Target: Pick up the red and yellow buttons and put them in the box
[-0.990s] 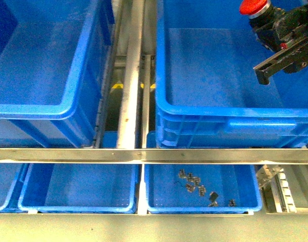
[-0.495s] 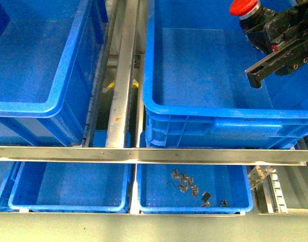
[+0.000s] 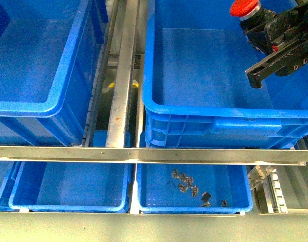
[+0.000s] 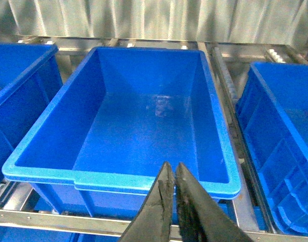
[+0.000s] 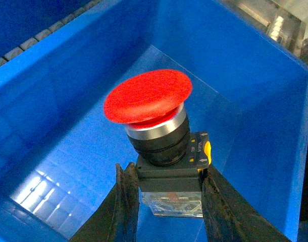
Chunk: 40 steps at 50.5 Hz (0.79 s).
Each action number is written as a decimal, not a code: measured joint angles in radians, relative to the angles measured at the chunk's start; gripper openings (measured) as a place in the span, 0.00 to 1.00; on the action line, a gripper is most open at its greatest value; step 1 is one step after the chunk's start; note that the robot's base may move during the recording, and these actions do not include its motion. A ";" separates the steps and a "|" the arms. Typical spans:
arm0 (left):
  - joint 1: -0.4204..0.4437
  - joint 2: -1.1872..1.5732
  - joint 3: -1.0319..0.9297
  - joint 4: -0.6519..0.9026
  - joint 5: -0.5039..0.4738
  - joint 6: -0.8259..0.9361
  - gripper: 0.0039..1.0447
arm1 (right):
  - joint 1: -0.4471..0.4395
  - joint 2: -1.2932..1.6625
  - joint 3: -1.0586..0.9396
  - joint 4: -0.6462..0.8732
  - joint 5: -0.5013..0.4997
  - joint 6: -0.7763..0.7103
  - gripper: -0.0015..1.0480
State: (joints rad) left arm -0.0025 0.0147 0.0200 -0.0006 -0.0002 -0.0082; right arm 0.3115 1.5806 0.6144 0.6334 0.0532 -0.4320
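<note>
My right gripper (image 3: 265, 35) is shut on a red button (image 3: 244, 8) with a domed red cap and black body. It holds the button above the inside of the large deep blue box (image 3: 209, 112) at the upper right of the front view. In the right wrist view the red button (image 5: 149, 96) sits upright between the right gripper's (image 5: 168, 174) jaws, over the box's floor and walls (image 5: 245, 75). My left gripper (image 4: 171, 167) is shut and empty, above the near rim of another deep blue crate (image 4: 118, 177). No yellow button is in view.
A second deep blue crate (image 3: 38, 108) stands at the left. A metal rail (image 3: 144, 155) crosses in front. Below it are two shallow blue trays (image 3: 73, 206); the right tray (image 3: 245, 199) holds several small metal parts (image 3: 189, 184).
The whole front view, with the right gripper and red button, shifted a little left between one second and half a second ago. Nothing has moved since.
</note>
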 joint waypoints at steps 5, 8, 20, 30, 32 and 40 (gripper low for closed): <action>0.000 0.000 0.000 0.000 0.000 0.000 0.20 | -0.007 0.027 0.006 0.004 -0.003 0.019 0.25; 0.000 0.000 0.000 0.000 0.000 0.000 0.29 | -0.014 0.055 0.020 0.009 -0.009 0.029 0.25; 0.000 0.000 0.000 0.000 0.000 0.000 0.65 | -0.047 0.220 0.153 0.015 -0.026 0.064 0.25; 0.000 0.000 0.000 0.000 0.000 0.000 0.93 | -0.080 0.400 0.358 -0.029 -0.016 0.125 0.25; 0.000 0.000 0.000 0.000 0.000 0.002 0.94 | -0.085 0.439 0.406 -0.049 -0.010 0.141 0.25; 0.000 0.000 0.000 0.000 0.000 0.002 0.93 | -0.104 0.580 0.591 -0.135 0.021 0.209 0.25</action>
State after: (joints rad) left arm -0.0025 0.0147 0.0200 -0.0006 0.0002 -0.0063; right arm 0.2073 2.1605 1.2057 0.4988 0.0742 -0.2226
